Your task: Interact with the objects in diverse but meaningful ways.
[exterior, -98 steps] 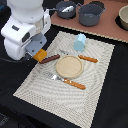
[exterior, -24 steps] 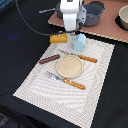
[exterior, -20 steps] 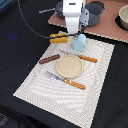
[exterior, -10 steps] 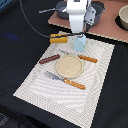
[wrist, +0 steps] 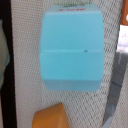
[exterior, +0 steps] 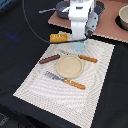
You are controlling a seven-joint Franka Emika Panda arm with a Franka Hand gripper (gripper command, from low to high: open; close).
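Observation:
In the exterior view my gripper (exterior: 80,40) hangs straight over the pale blue carton-shaped block (exterior: 79,46) at the far edge of the placemat, and its fingers are too blurred to read. That block (wrist: 72,50) takes up about a third of the wrist view, and no finger shows beside it. The yellow-orange bread loaf (exterior: 58,37) lies just to the exterior view's left of the block, and one corner of this loaf (wrist: 50,117) shows in the wrist view. A reddish-brown sausage stick (exterior: 49,59) lies on the mat, left of the round plate.
A round tan plate (exterior: 69,66) sits mid-mat on the striped placemat (exterior: 45,95). A wooden-handled fork (exterior: 75,83) lies in front of it and a knife (exterior: 84,58) behind. Grey pots (exterior: 62,7) and a bowl (exterior: 123,17) stand at the back.
The arm came from the exterior view's left to above the blue block. Over the last second it drifted slightly right over it. The bread loaf, held in my gripper before, now lies beside the block; the other objects have not moved.

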